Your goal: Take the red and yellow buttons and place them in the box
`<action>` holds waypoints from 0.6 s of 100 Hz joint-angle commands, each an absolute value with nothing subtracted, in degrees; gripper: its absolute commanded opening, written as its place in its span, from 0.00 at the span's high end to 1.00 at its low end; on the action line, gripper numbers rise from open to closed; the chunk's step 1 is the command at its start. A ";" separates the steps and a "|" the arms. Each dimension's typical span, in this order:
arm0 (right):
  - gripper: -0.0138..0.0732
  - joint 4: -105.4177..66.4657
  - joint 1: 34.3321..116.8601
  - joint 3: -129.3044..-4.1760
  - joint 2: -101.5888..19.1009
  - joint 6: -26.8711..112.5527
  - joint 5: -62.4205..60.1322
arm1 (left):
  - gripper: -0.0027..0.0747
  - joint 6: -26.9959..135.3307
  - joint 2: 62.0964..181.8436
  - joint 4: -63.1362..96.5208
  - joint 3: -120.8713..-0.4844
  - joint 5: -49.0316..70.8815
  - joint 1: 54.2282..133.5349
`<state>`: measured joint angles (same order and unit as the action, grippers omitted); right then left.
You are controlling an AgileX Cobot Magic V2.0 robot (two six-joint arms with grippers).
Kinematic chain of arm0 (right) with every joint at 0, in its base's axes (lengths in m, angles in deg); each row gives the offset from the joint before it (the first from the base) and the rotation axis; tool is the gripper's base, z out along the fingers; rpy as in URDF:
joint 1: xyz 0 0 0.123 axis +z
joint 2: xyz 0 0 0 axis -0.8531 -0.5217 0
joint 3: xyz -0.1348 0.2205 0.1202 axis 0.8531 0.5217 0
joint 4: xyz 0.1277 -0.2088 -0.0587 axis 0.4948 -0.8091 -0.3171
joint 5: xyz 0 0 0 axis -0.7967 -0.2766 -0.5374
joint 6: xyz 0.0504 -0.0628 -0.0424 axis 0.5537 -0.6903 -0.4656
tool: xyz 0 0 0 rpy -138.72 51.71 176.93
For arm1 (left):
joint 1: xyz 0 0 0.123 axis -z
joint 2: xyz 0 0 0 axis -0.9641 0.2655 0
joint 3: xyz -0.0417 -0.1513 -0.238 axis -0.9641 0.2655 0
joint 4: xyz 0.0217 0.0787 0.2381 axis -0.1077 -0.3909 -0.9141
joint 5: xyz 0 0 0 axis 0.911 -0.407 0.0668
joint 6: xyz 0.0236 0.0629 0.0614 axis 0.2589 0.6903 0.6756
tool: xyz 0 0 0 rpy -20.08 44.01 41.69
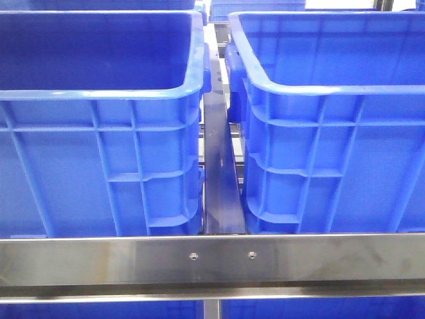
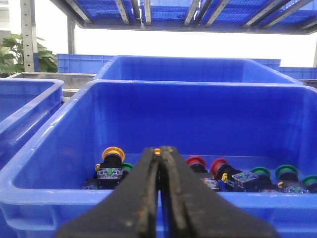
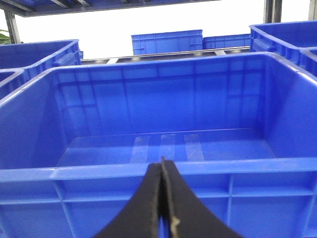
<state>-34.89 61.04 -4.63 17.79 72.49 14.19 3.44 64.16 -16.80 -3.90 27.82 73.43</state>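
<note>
In the left wrist view a blue crate (image 2: 39, 188) holds several push buttons along its floor: a yellow button (image 2: 113, 153), two red buttons (image 2: 195, 161) (image 2: 219, 166) and green ones (image 2: 287, 172). A second yellow cap (image 2: 157, 151) peeks just past the tips of my left gripper (image 2: 159, 149), which is shut with nothing in it and hangs outside the near wall. In the right wrist view my right gripper (image 3: 162, 162) is shut and empty before the near rim of an empty blue box (image 3: 163, 171). Neither gripper shows in the front view.
The front view shows two blue crates (image 1: 99, 93) (image 1: 332, 86) side by side behind a steel rail (image 1: 212, 256), with a narrow gap (image 1: 219, 173) between them. More blue crates (image 2: 198, 64) stand beyond, and shelf bars (image 2: 148, 10) run overhead.
</note>
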 commanded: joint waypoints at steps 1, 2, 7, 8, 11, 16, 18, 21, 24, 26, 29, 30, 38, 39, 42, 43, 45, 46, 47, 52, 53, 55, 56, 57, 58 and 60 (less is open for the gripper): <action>0.92 -35.04 60.88 -4.78 18.99 72.13 19.22 | 0.99 3.01 62.25 -16.64 -2.86 32.26 73.24; 0.92 -35.04 60.88 -4.78 18.99 72.13 19.22 | 0.99 3.01 62.25 -16.64 -2.86 32.26 73.24; 0.92 -35.04 60.88 -4.78 18.99 72.13 19.22 | 0.99 3.01 62.25 -16.64 -2.86 32.26 73.24; 0.92 -35.04 60.88 -4.78 18.99 72.13 19.22 | 0.99 3.01 62.25 -16.64 -2.86 32.26 73.24; 0.92 -35.04 60.88 -4.78 18.99 72.13 19.22 | 0.99 3.01 62.25 -16.64 -2.86 32.38 73.24; 0.92 -35.04 60.88 -4.78 18.99 72.13 19.22 | 0.99 3.01 62.25 -16.64 -2.86 32.60 73.24; 0.92 -35.04 60.88 -4.78 18.99 72.13 19.22 | 0.99 3.01 62.25 -16.64 -2.96 32.84 73.24; 0.92 -35.04 60.88 -4.78 18.99 72.13 19.22 | 0.99 3.01 62.25 -16.64 -3.09 32.83 73.24; 0.92 -35.04 60.88 -4.78 18.99 72.13 19.22 | 0.99 3.01 62.25 -16.64 -3.51 32.83 73.24; 0.92 -35.04 60.88 -4.78 18.99 72.13 19.22 | 0.99 3.01 62.25 -16.64 -3.80 32.83 73.24; 0.92 -35.04 60.88 -4.78 18.99 72.13 19.22 | 0.99 3.01 62.25 -16.64 -4.35 32.64 73.24; 0.92 -35.04 60.88 -4.78 18.99 72.13 19.22 | 0.99 3.01 62.25 -16.64 -4.52 32.41 73.24; 0.92 -35.04 60.88 -4.78 18.99 72.13 19.22 | 0.99 3.01 62.39 -16.64 -7.37 30.73 73.24; 0.92 -35.04 60.88 -4.78 18.99 72.13 19.22 | 0.99 3.01 62.51 -16.64 -7.69 30.31 73.24; 0.92 -35.04 60.88 -4.78 18.99 72.13 19.22 | 0.99 3.01 62.78 -16.64 -8.99 29.16 73.24; 0.92 -35.04 60.88 -4.78 18.99 72.13 19.22 | 0.99 3.01 62.96 -16.64 -9.73 28.88 73.24; 0.92 -35.04 60.88 -4.78 18.99 72.13 19.22 | 0.99 3.01 63.31 -16.64 -10.85 27.96 73.24; 0.92 -35.04 60.88 -4.78 18.99 72.13 19.22 | 0.99 3.01 63.43 -16.64 -11.25 27.37 73.24; 0.92 -35.04 60.88 -4.78 18.99 72.13 19.22 | 0.99 3.01 63.72 -16.64 -12.05 27.04 73.24; 0.92 -35.04 60.88 -4.78 18.99 72.13 19.22 | 0.99 2.88 65.02 -16.37 -15.21 24.26 73.24; 0.92 -35.04 60.88 -4.78 18.99 72.13 19.22 | 0.99 2.88 65.26 -16.24 -15.70 23.37 73.24; 0.92 -35.04 60.88 -4.78 18.99 72.13 19.22 | 0.99 2.88 65.96 -16.10 -17.26 22.37 73.24; 0.92 -35.04 60.88 -4.78 18.99 72.13 19.22 | 0.99 2.88 66.51 -15.96 -17.79 21.29 73.24; 0.92 -35.04 60.88 -4.78 18.99 72.13 19.22 | 0.99 2.88 66.80 -15.97 -18.87 20.73 73.24; 0.92 -35.04 60.88 -4.78 18.99 72.13 19.22 | 0.99 2.88 67.39 -15.97 -19.42 19.62 73.24; 0.92 -35.04 60.88 -4.78 18.99 72.13 19.22 | 0.99 2.88 68.03 -15.97 -21.11 17.91 73.24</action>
